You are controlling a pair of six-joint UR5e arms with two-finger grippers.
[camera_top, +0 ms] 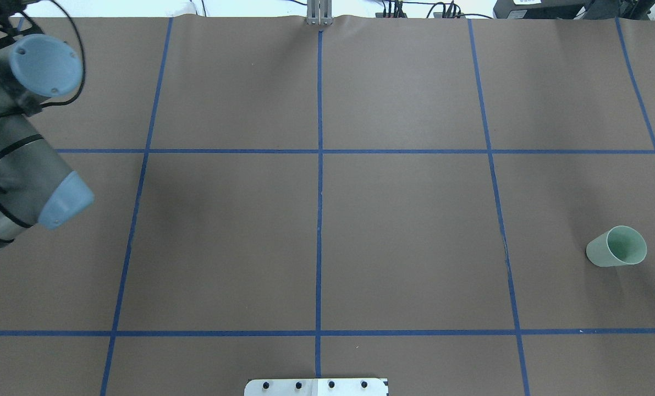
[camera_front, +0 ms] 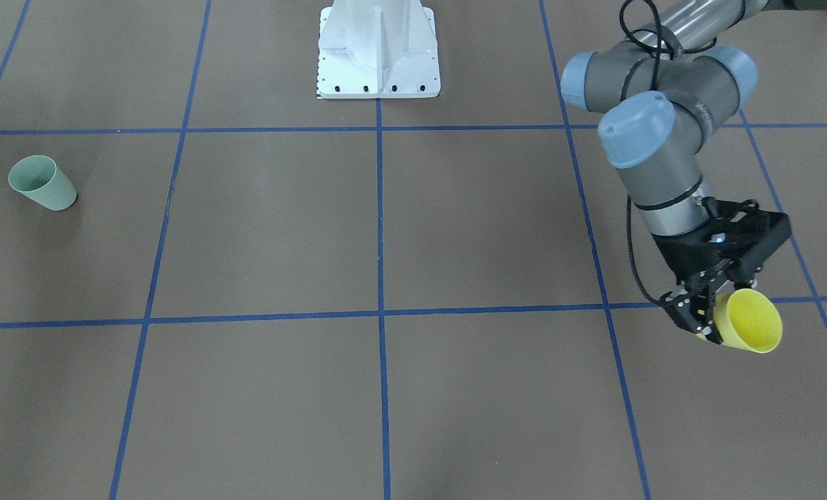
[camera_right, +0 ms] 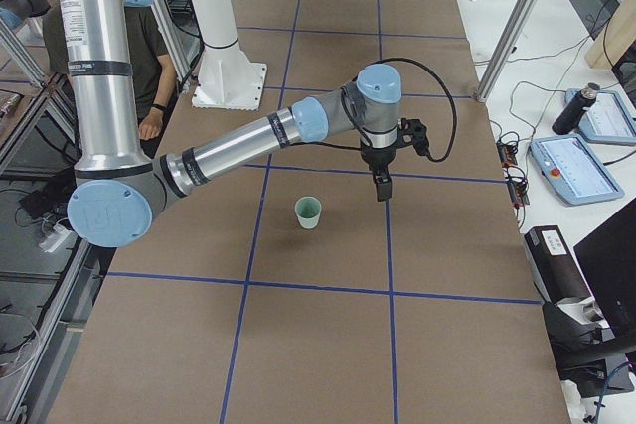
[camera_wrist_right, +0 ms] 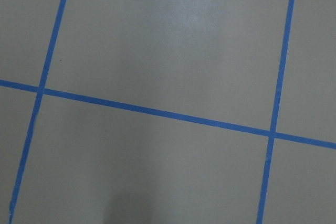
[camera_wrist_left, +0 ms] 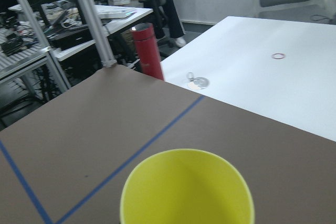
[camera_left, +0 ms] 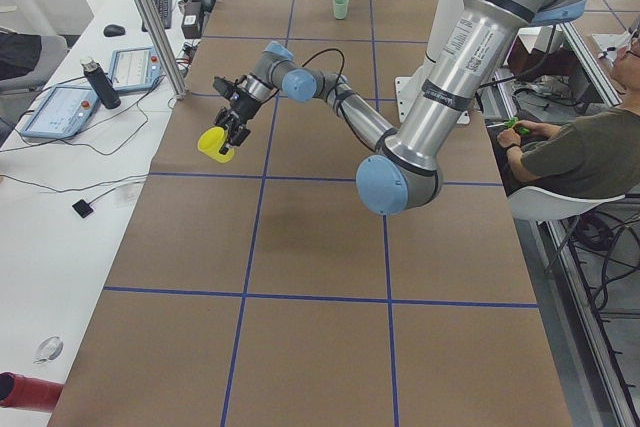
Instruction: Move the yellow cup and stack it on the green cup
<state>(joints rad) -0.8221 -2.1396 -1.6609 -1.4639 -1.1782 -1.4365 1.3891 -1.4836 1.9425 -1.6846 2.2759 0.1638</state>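
Where the front-facing camera looks down on the brown-papered worktop (camera_front: 455, 229), we see the left gripper (camera_front: 717, 304) clamped on the wall of the yellow cup (camera_front: 752, 323), whose mouth shows to the camera. The cup is over a blue tape line (camera_front: 510, 311) at the robot's left end of the worktop. We cannot tell from this view whether it is upright or tilted.

The green cup (camera_front: 42, 184) stands alone at the opposite end, well apart from the yellow one.

The overhead view gives us only the wrist joints and forearm end of the left arm (camera_top: 25, 159) and the green cup. The left gripper and the yellow cup fall outside it.

The left wrist camera adds what no other view does. It looks into the yellow cup's bare interior from just above the rim, with a red bottle (camera_wrist_left: 146, 51) on a white table (camera_wrist_left: 262, 72) beyond the paper's edge.

Only the camera at the robot's right end shows the right gripper (camera_right: 383, 184). It points straight down near the green cup, apart from it, and we cannot tell whether its jaws are open or closed. The right wrist view shows nothing but paper and crossing tape lines.

The camera at the robot's left end also shows a seated person (camera_left: 570, 152) beside the worktop.
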